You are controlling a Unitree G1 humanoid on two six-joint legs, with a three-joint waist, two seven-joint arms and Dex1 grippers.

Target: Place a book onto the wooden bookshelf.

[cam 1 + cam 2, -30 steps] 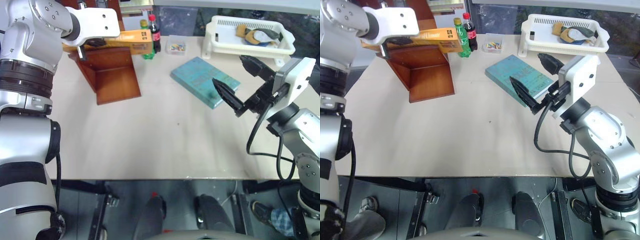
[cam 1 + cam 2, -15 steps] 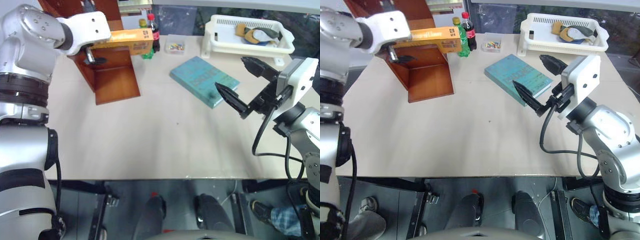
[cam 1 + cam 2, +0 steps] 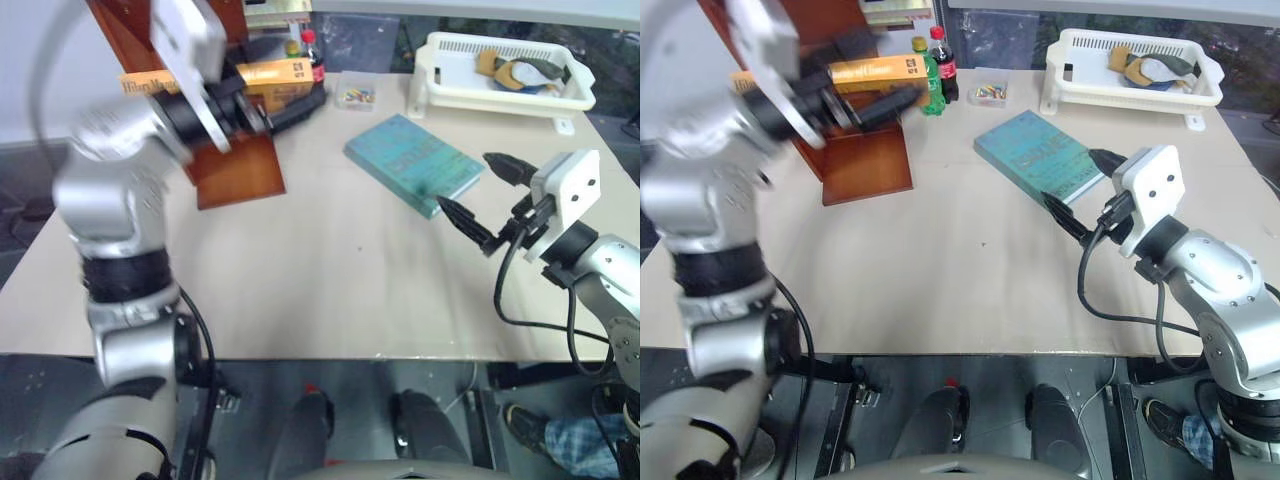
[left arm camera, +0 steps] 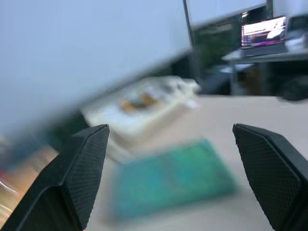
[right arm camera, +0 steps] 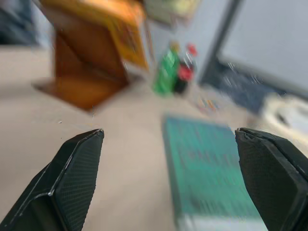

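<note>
**Carefully away from the shelf, without touching the book**

I judge the placing itself as almost done. The book [image 3: 272,72] lies flat on an upper board of the wooden bookshelf [image 3: 238,172], which stands at the far left corner of the table [image 3: 300,290]. One end of the book sticks out past the side of the shelf, toward the bottles.

My left gripper [image 4: 169,129] is wide open and holds nothing, and it is very near this free end. So the step now, I think, is to take the hand away. I should keep the fingers spread and move away from the book, toward the middle of the table. I should not sweep sideways, because a push on the overhanging end could turn the book or pull it off the board.

My right gripper [image 5: 168,131] is also open and empty. It hangs above the right part of the table, just beside the teal-green book [image 3: 412,162], and should wait there.

Around: two bottles [image 3: 931,62] stand at the far edge, close beside the shelf, and they are what my left fingers could knock over. A small clear box [image 3: 352,95] sits further along this edge, and a white basket [image 3: 500,85] is at the far right corner, well apart.
</note>
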